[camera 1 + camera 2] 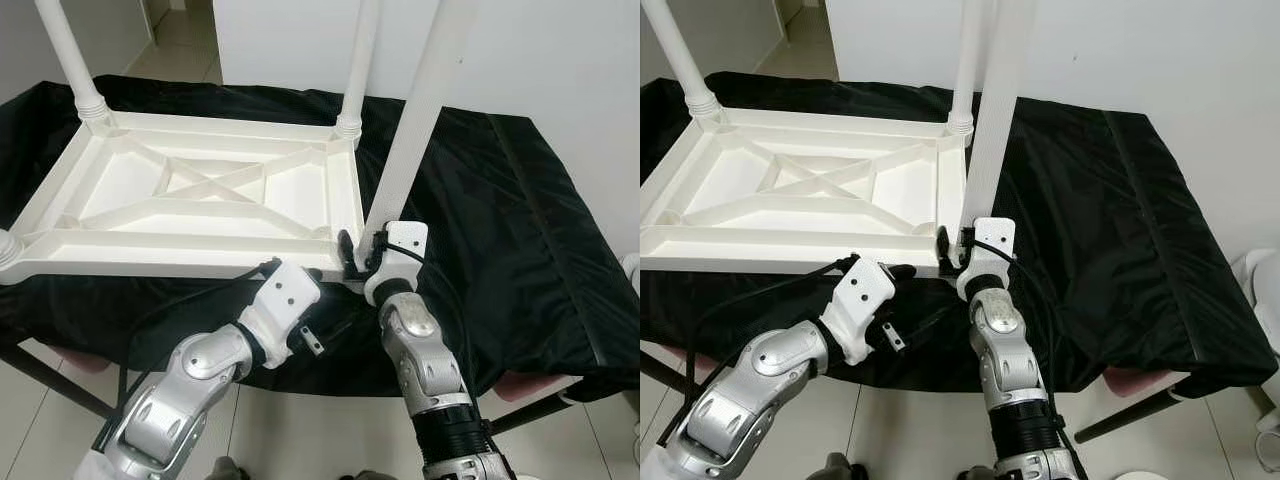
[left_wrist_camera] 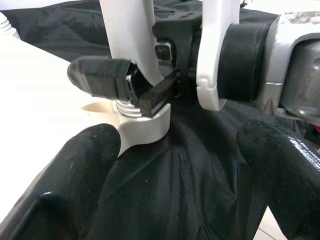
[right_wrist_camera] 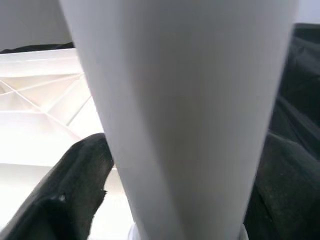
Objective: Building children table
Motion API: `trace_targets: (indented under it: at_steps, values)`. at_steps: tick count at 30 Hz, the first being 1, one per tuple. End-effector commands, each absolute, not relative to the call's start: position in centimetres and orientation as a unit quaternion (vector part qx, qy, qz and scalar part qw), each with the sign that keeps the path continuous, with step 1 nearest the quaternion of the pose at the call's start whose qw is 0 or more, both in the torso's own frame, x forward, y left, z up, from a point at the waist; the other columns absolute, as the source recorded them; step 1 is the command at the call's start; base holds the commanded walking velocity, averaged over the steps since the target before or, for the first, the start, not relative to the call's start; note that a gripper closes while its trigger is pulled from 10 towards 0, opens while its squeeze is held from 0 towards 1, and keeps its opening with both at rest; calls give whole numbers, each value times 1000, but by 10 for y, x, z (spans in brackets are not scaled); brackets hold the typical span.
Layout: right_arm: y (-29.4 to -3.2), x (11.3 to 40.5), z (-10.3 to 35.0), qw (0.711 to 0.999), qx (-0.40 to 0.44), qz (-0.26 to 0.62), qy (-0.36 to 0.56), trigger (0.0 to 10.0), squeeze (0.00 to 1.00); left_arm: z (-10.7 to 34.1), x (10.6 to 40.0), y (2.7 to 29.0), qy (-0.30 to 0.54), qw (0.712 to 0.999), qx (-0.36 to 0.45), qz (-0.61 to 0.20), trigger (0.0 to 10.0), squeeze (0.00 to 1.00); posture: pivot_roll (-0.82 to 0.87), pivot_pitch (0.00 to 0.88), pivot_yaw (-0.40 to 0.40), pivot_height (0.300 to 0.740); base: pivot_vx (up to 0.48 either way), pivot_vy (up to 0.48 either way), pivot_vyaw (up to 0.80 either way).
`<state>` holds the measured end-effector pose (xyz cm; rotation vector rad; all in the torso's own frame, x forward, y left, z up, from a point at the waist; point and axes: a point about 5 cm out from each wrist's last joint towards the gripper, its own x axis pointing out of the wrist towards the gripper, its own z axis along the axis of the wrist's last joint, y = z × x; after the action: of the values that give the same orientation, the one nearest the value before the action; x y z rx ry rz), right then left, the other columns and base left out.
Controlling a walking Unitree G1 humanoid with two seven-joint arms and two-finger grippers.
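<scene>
The right gripper is seen closed around the foot of a long white plastic table leg, its two black fingers pressed against either side of the tube just above the ribbed collar where the leg meets its socket. Directly beneath that grip lies the near right corner of the upturned white plastic table top, whose ribbed underside faces up. Just to the left of the held leg, the left gripper is held with its fingers spread wide and nothing between them, pointed at the same corner from below the table edge. Farther out, two more white legs, the far left leg and the far right leg, are already standing in the back corners, and the whole piece is borne on a black cloth-covered table. The leg is judged not yet fully seated. If the tube is turned or pushed while it leans off the socket's axis, the thread could be crossed or jammed. If the top is not steadied by the open claw, it could be slid across the slick cloth by the pressing force.
</scene>
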<state>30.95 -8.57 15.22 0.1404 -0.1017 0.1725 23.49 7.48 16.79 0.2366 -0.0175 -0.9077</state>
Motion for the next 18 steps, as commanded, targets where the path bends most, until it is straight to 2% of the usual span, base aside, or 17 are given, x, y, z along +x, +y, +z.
trace_targets:
  at_steps: [1, 4, 9, 10, 11, 12, 14, 18]
  values:
    - [-93, 308, 148, 991, 78, 100, -52, 10000, 1000, 167, 232, 74, -3, 888, 113, -446, 10000, 0, -76, 69, -31, 740, 0, 0, 0]
    - [-105, 309, 152, 987, 68, 130, -66, 10000, 1000, 167, 233, 74, -3, 888, 113, -445, 10000, 0, -82, 69, -28, 740, 0, 0, 0]
    - [-108, 310, 151, 983, 65, 164, -60, 10000, 1000, 167, 234, 74, -3, 888, 113, -445, 10000, 0, -85, 69, -25, 740, 0, 0, 0]
    - [-109, 310, 151, 981, 62, 175, -59, 10000, 906, 167, 234, 74, -3, 888, 113, -445, 10000, 0, -85, 69, -25, 740, 0, 0, 0]
    - [-114, 313, 152, 973, 37, 219, -67, 10000, 0, 167, 235, 74, -3, 889, 113, -444, 10000, 0, -99, 71, -4, 740, 0, 0, 0]
    - [-114, 313, 152, 973, 37, 219, -67, 10000, 0, 167, 235, 74, -3, 889, 113, -444, 10000, 0, -99, 71, -4, 740, 0, 0, 0]
    - [-120, 319, 153, 952, -5, 297, -70, 10000, 0, 168, 239, 75, -2, 889, 113, -444, 10000, 0, -104, 69, 4, 740, 0, 0, 0]
    - [-121, 325, 152, 935, -36, 347, -63, 10000, 0, 170, 242, 75, -4, 888, 115, -446, 10000, 0, -113, 66, 17, 740, 0, 0, 0]
